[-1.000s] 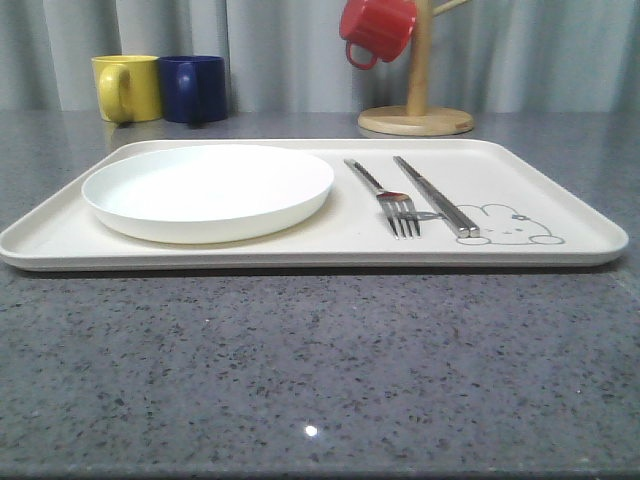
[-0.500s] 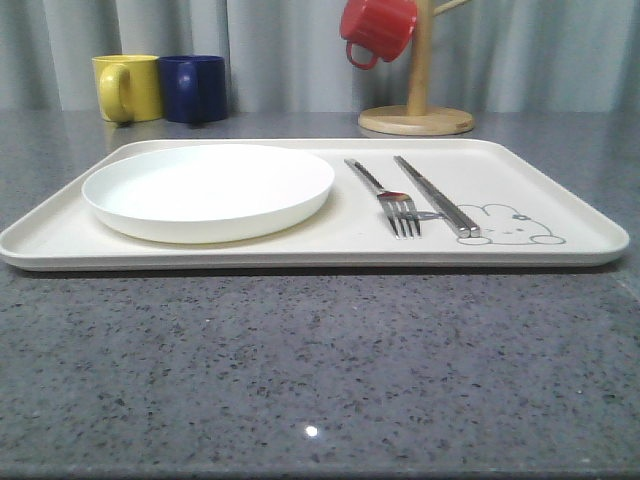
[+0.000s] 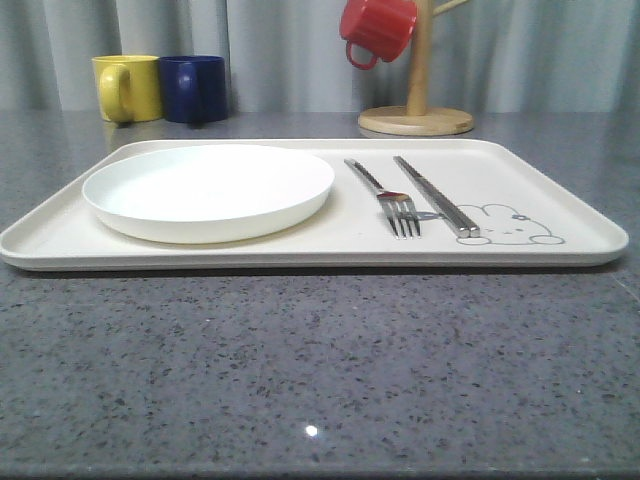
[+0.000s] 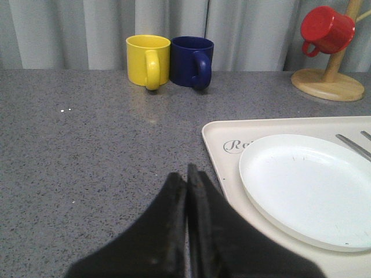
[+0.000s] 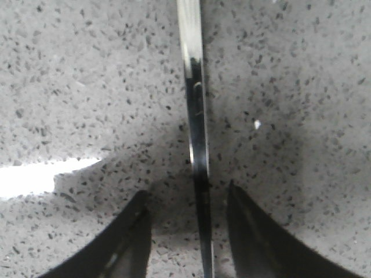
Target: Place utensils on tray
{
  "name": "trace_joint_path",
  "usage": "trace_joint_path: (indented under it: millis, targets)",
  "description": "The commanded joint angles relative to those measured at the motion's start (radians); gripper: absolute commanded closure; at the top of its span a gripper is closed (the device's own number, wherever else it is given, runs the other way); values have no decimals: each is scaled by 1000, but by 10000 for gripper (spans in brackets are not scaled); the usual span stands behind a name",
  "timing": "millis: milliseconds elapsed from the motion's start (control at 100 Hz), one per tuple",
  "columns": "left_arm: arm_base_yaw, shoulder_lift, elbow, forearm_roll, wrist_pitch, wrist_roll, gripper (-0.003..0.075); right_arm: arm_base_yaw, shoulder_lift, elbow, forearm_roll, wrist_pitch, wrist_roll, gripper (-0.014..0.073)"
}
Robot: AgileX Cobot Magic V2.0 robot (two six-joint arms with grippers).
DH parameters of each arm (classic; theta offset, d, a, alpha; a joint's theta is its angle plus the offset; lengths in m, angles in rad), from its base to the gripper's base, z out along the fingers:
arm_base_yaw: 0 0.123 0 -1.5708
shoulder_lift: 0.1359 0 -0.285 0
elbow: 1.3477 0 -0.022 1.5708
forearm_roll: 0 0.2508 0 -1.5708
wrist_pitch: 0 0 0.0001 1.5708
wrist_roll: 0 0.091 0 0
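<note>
In the right wrist view a slim shiny handle, judged to be the spoon (image 5: 196, 145), lies flat on the grey speckled table (image 5: 87, 87), and the right gripper (image 5: 188, 223) is held open astride it, one finger on each side, nothing gripped yet. For a sound pick the fingers should be lowered evenly until they almost touch the table, the handle kept centred between them, and the closing made slowly, since so thin and smooth a piece is likely to slip or pivot.

The left gripper (image 4: 186, 179) is closed with its fingers pressed together, empty, near the tray's left edge.

On the tray (image 3: 560, 190) the plate (image 3: 208, 190) sits at the left; the fork (image 3: 385, 195) and chopsticks (image 3: 435, 195) lie side by side on the tray to the right of the plate, the chopsticks ending at the rabbit drawing (image 3: 510, 225). Free tray area remains to the right of the chopsticks.

Behind the tray stand a yellow mug (image 3: 127, 87) and navy mug (image 3: 193, 88), touching, and a wooden stand (image 3: 417, 105) bearing a red mug (image 3: 375, 30). Grey curtains (image 3: 280, 50) close off the back.
</note>
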Motion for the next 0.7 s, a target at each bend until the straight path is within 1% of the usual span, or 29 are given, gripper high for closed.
trace_joint_path:
  millis: [0,130,200,250,470,690]
  targets:
    - [-1,3,-28,-6,-72,3,739,-8,-34,-24,-18,-2,-10,347]
    - [-1,3,-28,-6,-72,3,739,-8,-34,-24,-18,-3,-10,516]
    - [-1,3,-28,-6,-72,3,739,-8,-34,-24,-18,-3,-10,585]
    - [-1,3,-28,-6,-72,3,739,-8,-34,-24,-17,-3,-10,611]
    - [-1,3,-28,-6,-72,3,739,-5,-69,-24,-17,4,45,618]
    - [-1,3,-28,-6,-72,3,739,42,-168,-24,12,29,79,618]
